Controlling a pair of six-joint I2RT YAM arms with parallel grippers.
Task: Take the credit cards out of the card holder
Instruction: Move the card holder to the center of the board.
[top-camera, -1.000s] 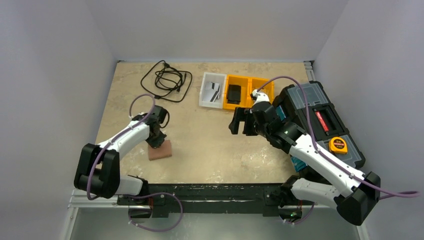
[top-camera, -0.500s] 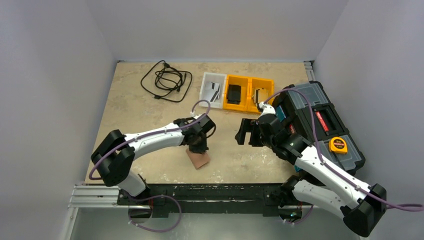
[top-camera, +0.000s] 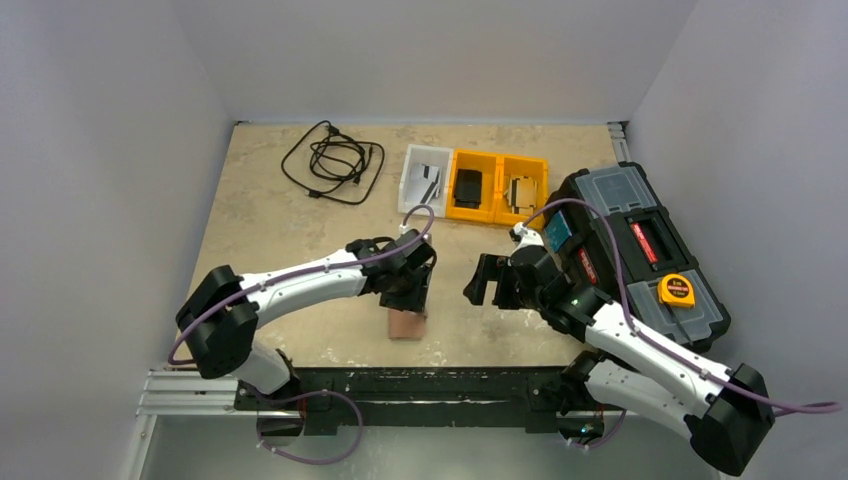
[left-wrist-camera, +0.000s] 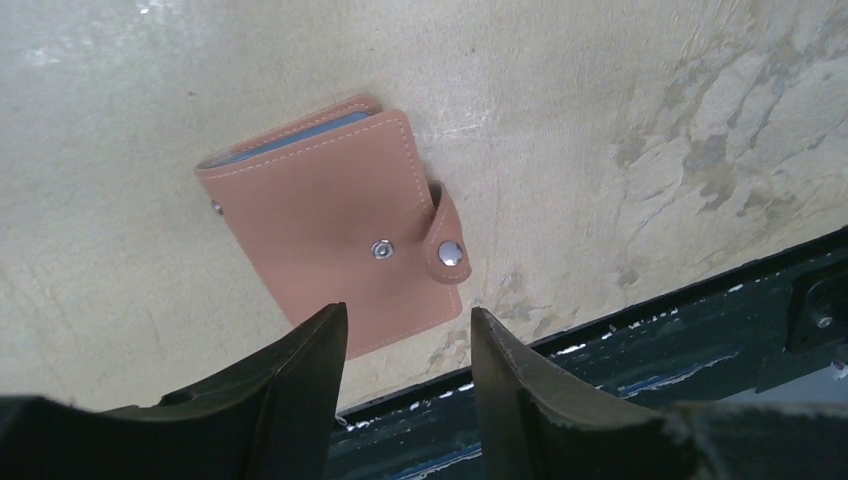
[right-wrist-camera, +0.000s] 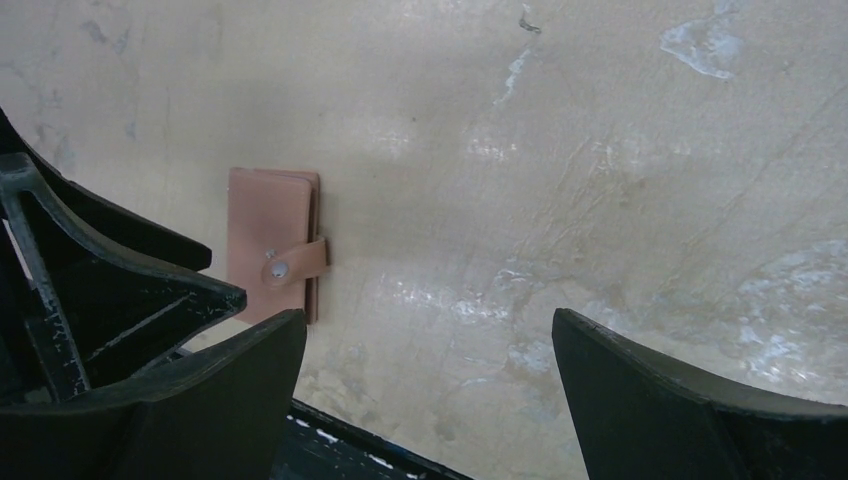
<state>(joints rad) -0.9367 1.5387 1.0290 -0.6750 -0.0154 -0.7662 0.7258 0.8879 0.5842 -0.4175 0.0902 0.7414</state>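
Note:
The reddish-brown card holder (top-camera: 405, 325) lies flat near the table's front edge, its snap strap open. In the left wrist view the holder (left-wrist-camera: 330, 235) has a thin light blue card edge (left-wrist-camera: 300, 137) showing between its flaps; the grey-silver card is hidden. My left gripper (top-camera: 408, 300) hovers just above the holder's far end, open and empty (left-wrist-camera: 408, 335). My right gripper (top-camera: 487, 290) is open wide and empty (right-wrist-camera: 425, 325), a short way right of the holder (right-wrist-camera: 270, 250).
A black cable (top-camera: 335, 160) lies at the back left. A white tray (top-camera: 412, 193) and two yellow trays (top-camera: 450, 213) sit at the back. A black toolbox (top-camera: 640, 240) carrying a yellow tape measure (top-camera: 678, 290) fills the right side. A black rail (top-camera: 420, 378) runs along the front edge.
The card holder and my left gripper have moved from the table's left side to the front middle. My right gripper has come down and toward the front edge.

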